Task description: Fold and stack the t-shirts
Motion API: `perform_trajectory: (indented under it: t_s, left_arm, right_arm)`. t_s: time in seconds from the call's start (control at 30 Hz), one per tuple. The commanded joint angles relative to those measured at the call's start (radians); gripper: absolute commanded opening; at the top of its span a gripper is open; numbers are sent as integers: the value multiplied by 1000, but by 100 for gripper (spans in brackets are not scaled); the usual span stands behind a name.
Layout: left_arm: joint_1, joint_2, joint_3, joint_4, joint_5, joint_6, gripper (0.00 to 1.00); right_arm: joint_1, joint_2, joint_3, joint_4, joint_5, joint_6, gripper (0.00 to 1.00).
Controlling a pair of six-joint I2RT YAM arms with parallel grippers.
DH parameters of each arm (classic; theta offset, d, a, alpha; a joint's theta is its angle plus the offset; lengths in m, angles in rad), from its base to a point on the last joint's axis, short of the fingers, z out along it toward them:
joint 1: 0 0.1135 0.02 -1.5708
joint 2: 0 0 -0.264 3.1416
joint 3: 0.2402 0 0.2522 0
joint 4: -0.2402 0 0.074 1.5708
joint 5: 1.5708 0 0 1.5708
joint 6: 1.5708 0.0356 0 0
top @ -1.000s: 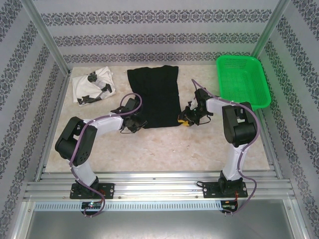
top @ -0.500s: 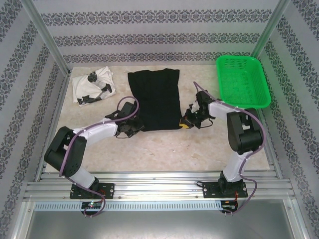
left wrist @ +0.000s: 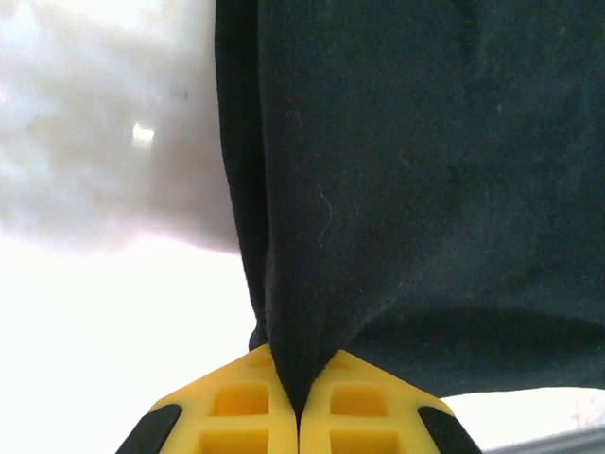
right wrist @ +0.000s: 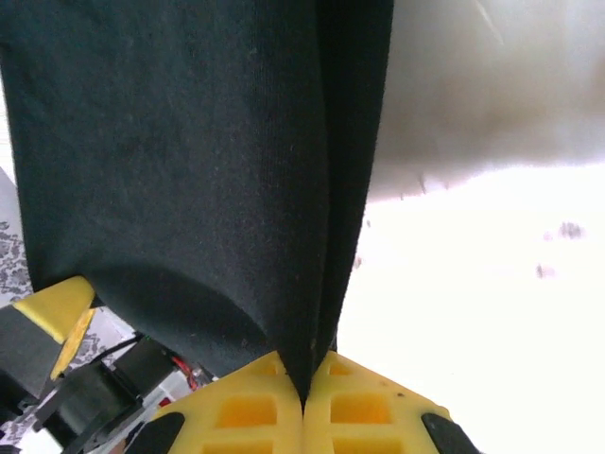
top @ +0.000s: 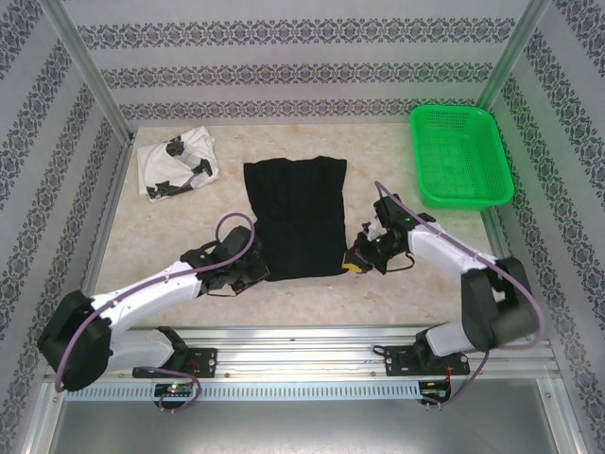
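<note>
Left wrist view: the black tee (left wrist: 425,170) runs off the top and right edges. Its pinched fold vanishes between the pads of the left gripper (left wrist: 299,416), which the bottom edge crops. The table (left wrist: 85,284) is overexposed and blurred. Top view: the print on the white tee (top: 175,161) is too small to read. The right arm (top: 496,307) is smeared at the elbow.

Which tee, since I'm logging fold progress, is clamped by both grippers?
The black t-shirt, mid-table with its near edge lifted: left gripper and right gripper are shut on its near corners. The white printed t-shirt lies folded far left, untouched.
</note>
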Motion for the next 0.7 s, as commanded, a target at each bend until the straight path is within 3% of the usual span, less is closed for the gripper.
perform_trajectory:
  t_s: [0.0,0.23,0.43,0.67]
  left_arm:
    - [-31,-92,-47,-113,-36,-87,0]
    - [-29,-234,18,-256,-57,-87,0]
    - [9,-157,118,-215,-13,-30,0]
    - [125,-108,245,-201,43,50,0]
  right_arm:
    - [10,-109,-45,-81,14,102,0]
    - [17,-169,68,-170,30,109,0]
    - [23,-98,202,-196,33,75,0]
    - [18,-17,370,-224,45,36,0]
